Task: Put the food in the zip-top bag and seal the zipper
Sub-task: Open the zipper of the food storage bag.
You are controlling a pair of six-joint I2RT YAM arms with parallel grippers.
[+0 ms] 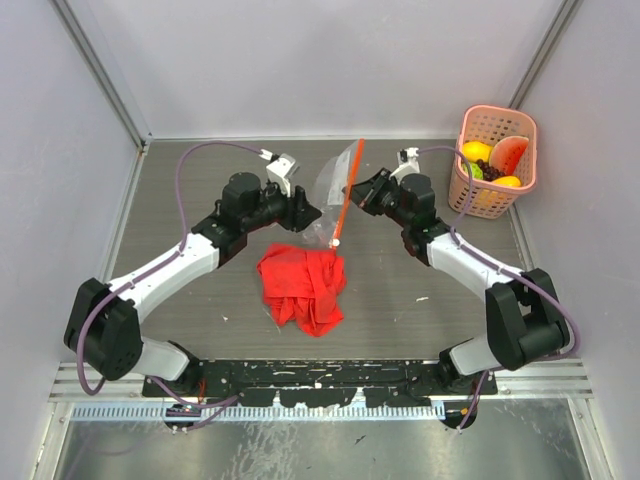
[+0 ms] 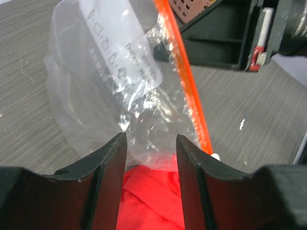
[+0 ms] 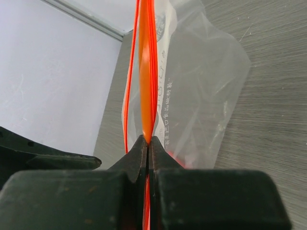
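The clear zip-top bag (image 1: 333,188) hangs tilted between my two grippers above the table. Its red-orange zipper (image 1: 346,195) runs down its right edge. My right gripper (image 1: 359,191) is shut on the zipper (image 3: 146,62), which rises straight up from the closed jaws (image 3: 147,141). My left gripper (image 1: 306,212) is open, and the bag's lower clear part (image 2: 110,72) lies just beyond its fingertips (image 2: 151,143). The zipper (image 2: 184,76) slants to its right. The food, namely a yellow fruit (image 1: 477,151), a watermelon slice (image 1: 509,155), an orange (image 1: 508,181), a green fruit and dark grapes, sits in the basket.
A pink slatted basket (image 1: 487,203) stands at the back right by the wall. A crumpled red cloth (image 1: 302,285) lies on the table under the bag and shows between the left fingers (image 2: 148,196). Grey walls enclose the table on three sides.
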